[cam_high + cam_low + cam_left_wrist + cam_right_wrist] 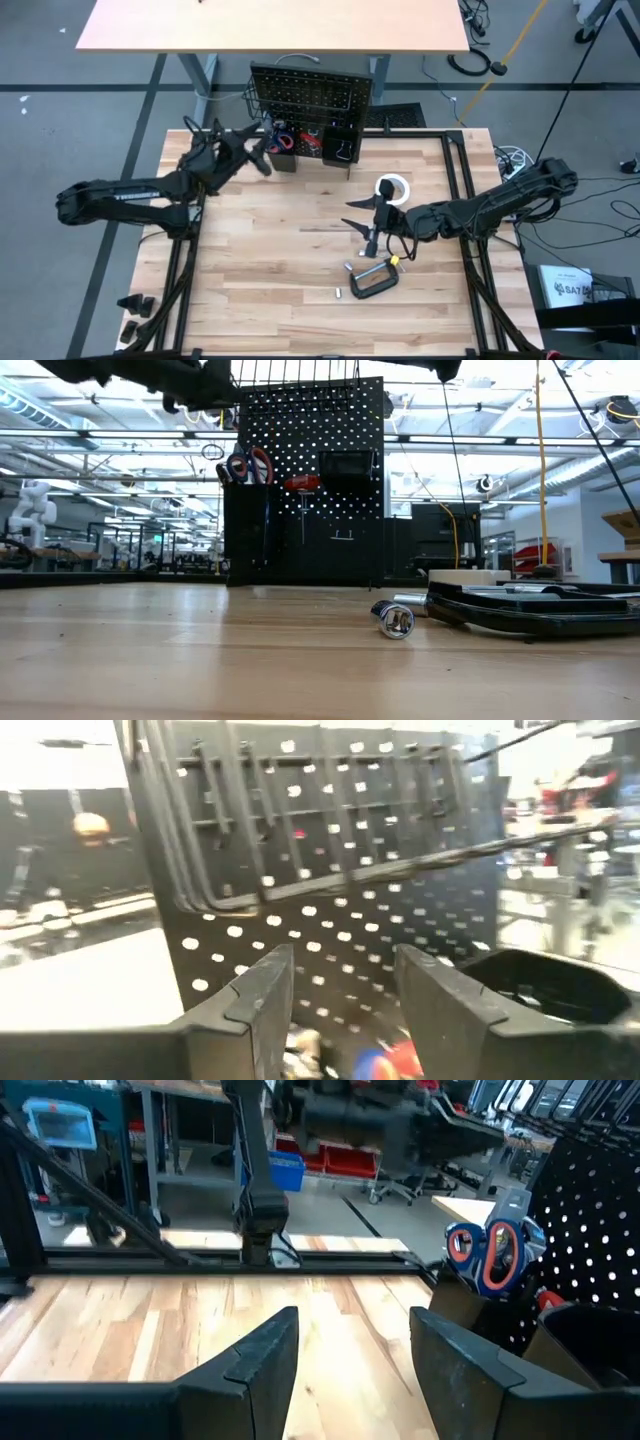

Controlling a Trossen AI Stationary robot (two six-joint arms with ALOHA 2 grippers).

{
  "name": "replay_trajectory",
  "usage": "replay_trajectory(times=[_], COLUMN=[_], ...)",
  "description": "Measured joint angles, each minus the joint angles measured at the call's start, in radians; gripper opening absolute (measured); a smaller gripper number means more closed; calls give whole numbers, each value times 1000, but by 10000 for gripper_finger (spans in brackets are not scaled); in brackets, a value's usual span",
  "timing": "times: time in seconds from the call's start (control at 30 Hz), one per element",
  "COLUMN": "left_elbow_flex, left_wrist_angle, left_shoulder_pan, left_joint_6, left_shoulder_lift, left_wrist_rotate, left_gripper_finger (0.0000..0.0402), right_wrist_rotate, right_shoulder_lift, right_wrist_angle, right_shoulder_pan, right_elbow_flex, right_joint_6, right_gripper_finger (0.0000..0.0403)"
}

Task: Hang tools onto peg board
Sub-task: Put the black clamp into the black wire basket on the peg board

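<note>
The left gripper (262, 158) hovered right at the upright black perforated peg board (310, 95), fingers parted with nothing between them — in its wrist view only the board's holes and wire rack (300, 830) showed through the gap. That empty, spread claw above the black bins (283, 160) reads like a drop-off spot: handles of the orange-and-blue scissors (248, 464) stood up out of the left bin, and a red-handled tool (303, 483) hung against the board beside a small black box (345, 463).

The right gripper (372, 222) hung over mid-table, fingers apart and empty too, probably positioned for the next pick. Just beside it lay the white tape roll (393, 188), and nearer the front edge the black C-clamp (372, 279) with a yellow tip, flat on the tan wooden tabletop (260, 260). A small silver cylindrical piece (396, 620) lay near the clamp.

So the board carried several tools, while clamp, tape and the silver piece waited on the table.
</note>
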Motion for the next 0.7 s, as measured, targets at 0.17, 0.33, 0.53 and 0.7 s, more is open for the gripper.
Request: replay_trajectory(times=[0.17,0.33,0.53,0.7], left_elbow_flex=[0,-16,-67,-111], left_wrist_angle=[-225,-335,-233,-61], left_shoulder_pan=[-115,-252,-435,-512], left_joint_6=[-107,-238,-247,-229], left_shoulder_lift=[-77,-61,44,199], left_wrist_rotate=[41,170,203,206], left_gripper_finger=[176,176,176,176], right_wrist_rotate=[0,-4,-4,-42], right_shoulder_lift=[-39,-84,-97,-93], right_wrist_angle=[-87,-155,-204,-335], right_shoulder_pan=[15,28,40,40], right_elbow_flex=[0,0,0,0], right_joint_6=[32,87,109,239], right_gripper_finger=[181,180,181,181])
